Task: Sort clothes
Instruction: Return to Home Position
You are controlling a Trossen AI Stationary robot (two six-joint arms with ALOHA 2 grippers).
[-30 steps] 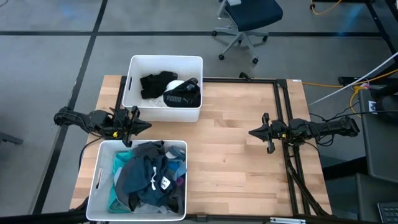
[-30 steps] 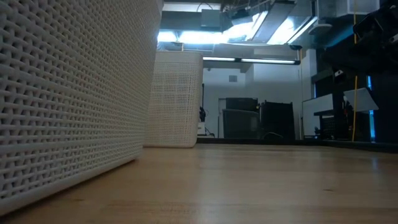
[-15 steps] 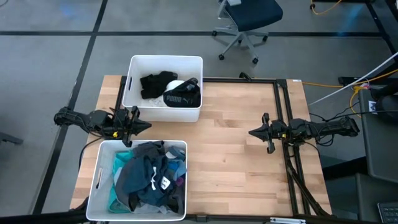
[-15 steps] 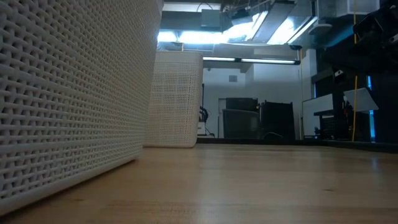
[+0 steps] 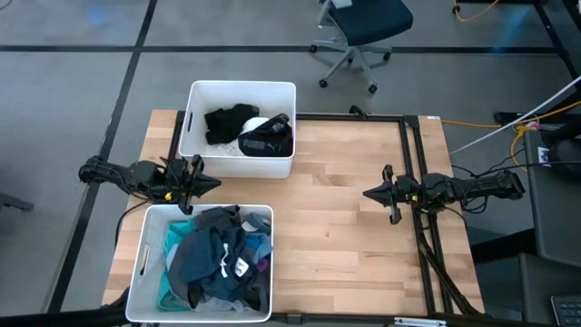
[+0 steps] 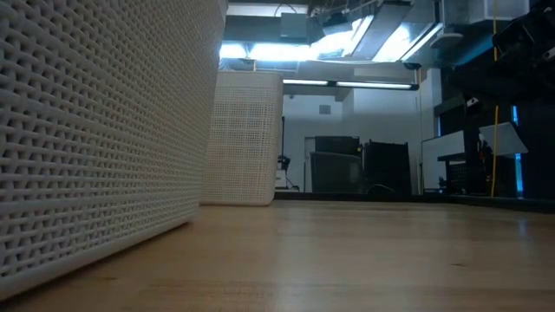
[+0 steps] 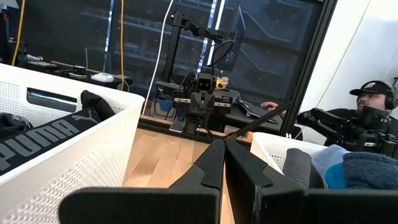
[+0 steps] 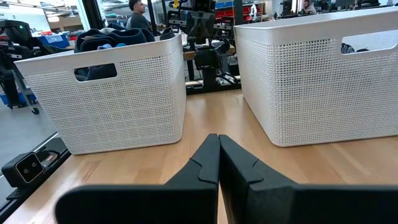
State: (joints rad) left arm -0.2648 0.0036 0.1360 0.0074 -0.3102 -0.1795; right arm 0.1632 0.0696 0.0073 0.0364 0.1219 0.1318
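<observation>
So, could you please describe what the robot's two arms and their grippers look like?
The left arm and right arm are black, slender and built of jointed segments. The left gripper and right gripper each carry two matte black fingers that taper to a narrow wedge, mounted on a wide black crossbar.

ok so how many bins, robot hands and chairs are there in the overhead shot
white bins: 2
robot hands: 2, left hand and right hand
office chair: 1
total: 5
</observation>
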